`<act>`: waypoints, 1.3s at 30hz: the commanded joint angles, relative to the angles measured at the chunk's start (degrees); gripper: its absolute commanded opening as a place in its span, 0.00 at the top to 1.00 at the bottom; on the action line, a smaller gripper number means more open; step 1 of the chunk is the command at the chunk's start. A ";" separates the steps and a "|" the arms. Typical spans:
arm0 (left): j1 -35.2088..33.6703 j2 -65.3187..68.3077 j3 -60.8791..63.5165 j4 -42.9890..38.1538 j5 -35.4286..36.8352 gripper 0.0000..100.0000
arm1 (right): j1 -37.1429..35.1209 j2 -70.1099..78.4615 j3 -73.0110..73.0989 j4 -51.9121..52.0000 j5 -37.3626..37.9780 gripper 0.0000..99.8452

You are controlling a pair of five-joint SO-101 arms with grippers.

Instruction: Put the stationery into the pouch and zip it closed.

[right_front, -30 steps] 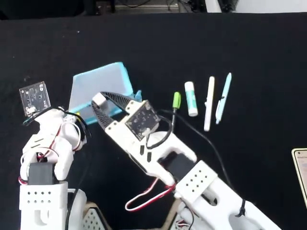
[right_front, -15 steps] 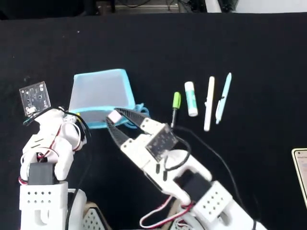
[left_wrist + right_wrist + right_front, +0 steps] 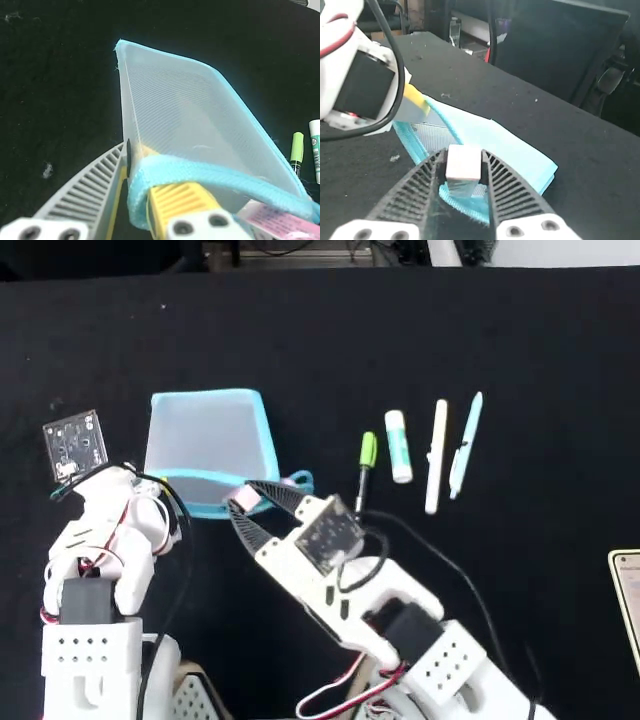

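Where the two arms meet the pouch, read the high view from left to right. At the far left, your left arm's claw [image 3: 168,492] is clamped on the pouch [image 3: 210,440] at the near left corner of its blue rim. The left wrist view shows the grip on the pouch [image 3: 185,120]: in the left claw [image 3: 135,155], the yellow finger sits inside the mouth and the grey ribbed finger lies outside, with the rim pinched between them. The pouch is translucent with blue edging and its mouth is held up off the black surface [image 3: 400,330], turned towards the arms.

Next to the right, your right arm's claw [image 3: 243,499] sits at the near right end of the pouch's mouth. Its fingers are closed on a small pinkish-white block [image 3: 241,495]. In the right wrist view, the right claw [image 3: 464,155] holds the block [image 3: 463,166] upright just over the blue rim. Whether the block touches the pouch [image 3: 510,145] cannot be told.

Further right, apart from the pouch, four items lie side by side on the surface, roughly parallel: a green marker [image 3: 367,454], a glue stick [image 3: 399,446], a white pen [image 3: 436,455] and a light blue pen [image 3: 466,443]. At the far right edge lies a phone.
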 commanded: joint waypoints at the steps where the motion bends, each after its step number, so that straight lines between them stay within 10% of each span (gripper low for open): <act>1: -0.40 -0.70 -0.57 -0.62 0.26 0.97 | 0.97 4.88 -4.79 1.23 0.44 0.99; 23: -0.40 -0.70 -0.57 -0.62 0.26 0.97 | 1.05 -14.46 1.45 15.91 8.44 0.99; 39: -0.40 -0.70 -0.57 -0.62 0.26 0.97 | 0.18 5.05 -15.08 13.01 8.18 0.99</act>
